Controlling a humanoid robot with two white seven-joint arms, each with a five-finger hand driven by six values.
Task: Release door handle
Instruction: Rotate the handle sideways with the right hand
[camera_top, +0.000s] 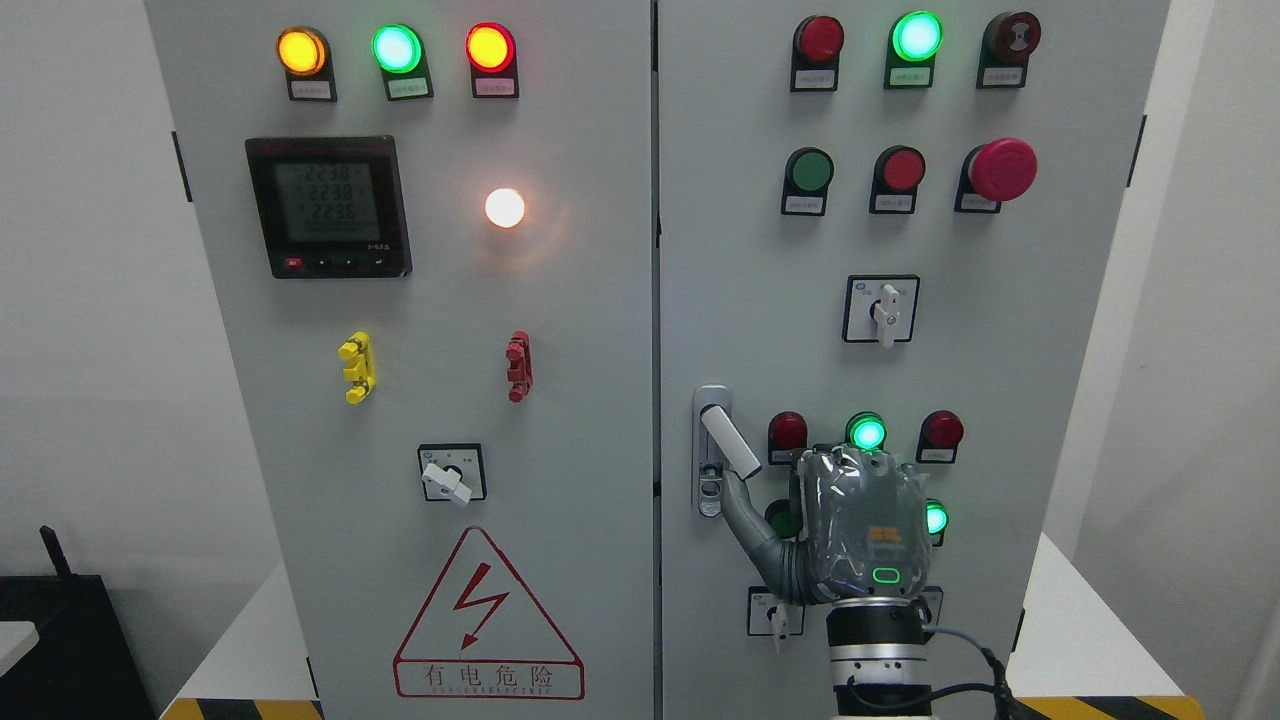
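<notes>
The door handle (712, 450) is a silver plate on the left edge of the grey cabinet's right door (1000, 380). Its white lever (729, 441) is swung out and slants down to the right. My right hand (858, 522) comes up from the bottom edge and is held in front of the door, its back toward me. Its thumb (745, 512) stretches up and left, and its tip is just under the lever's lower end. The hand does not close around the lever. The other fingers are mostly hidden behind the hand. My left hand is not in view.
Around the hand are red and green lamps (866, 432) and a small rotary switch (776, 612). A larger rotary switch (881, 310) is higher up. The left door (420, 400) carries a meter, lamps and a warning triangle (487, 620). Both doors look closed.
</notes>
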